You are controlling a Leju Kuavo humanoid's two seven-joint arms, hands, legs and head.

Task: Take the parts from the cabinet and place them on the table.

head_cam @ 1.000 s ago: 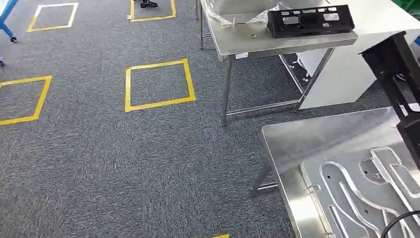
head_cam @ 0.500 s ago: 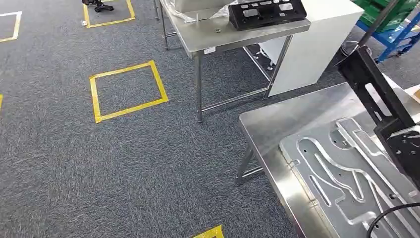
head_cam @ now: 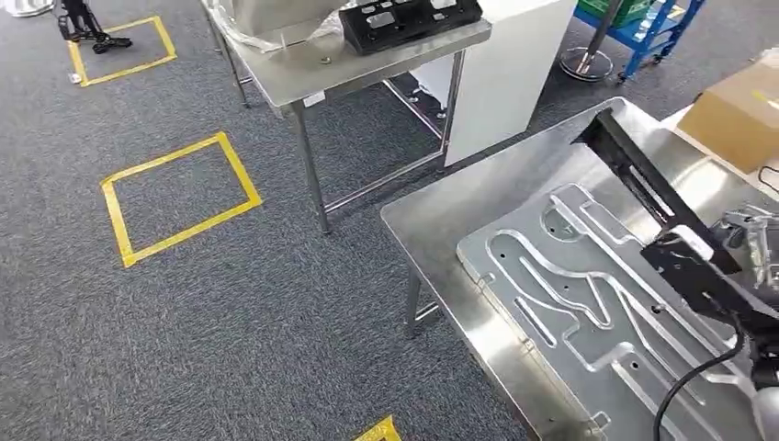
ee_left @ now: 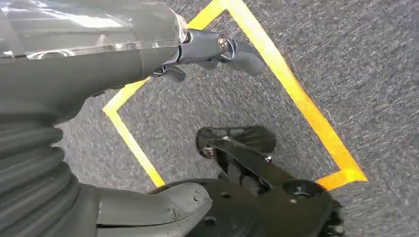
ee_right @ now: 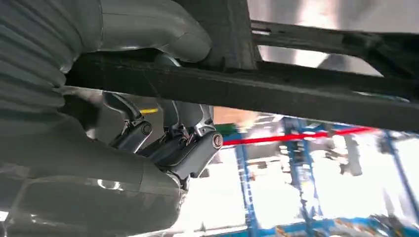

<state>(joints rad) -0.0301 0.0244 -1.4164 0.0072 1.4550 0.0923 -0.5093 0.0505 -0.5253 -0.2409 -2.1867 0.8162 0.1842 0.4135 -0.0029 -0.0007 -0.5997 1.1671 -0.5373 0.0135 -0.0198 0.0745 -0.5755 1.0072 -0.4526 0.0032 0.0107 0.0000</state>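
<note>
my left hand (ee_left: pixel 148 74) has a grey ribbed cuff, a glossy grey shell and dark fingers (ee_left: pixel 237 49) with a brass-coloured screw. my right hand (ee_right: pixel 163 133) looks the same, its dark fingers (ee_right: pixel 192 148) pinned with silver screws.

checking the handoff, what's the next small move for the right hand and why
Probably lower the black frame part toward the steel table. The right hand grips it above the grooved metal plate, not yet set down, so easing it down comes first.

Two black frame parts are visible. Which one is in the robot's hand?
The long black frame over the near table, gripped by the right hand. The other black frame lies on the far table.
</note>
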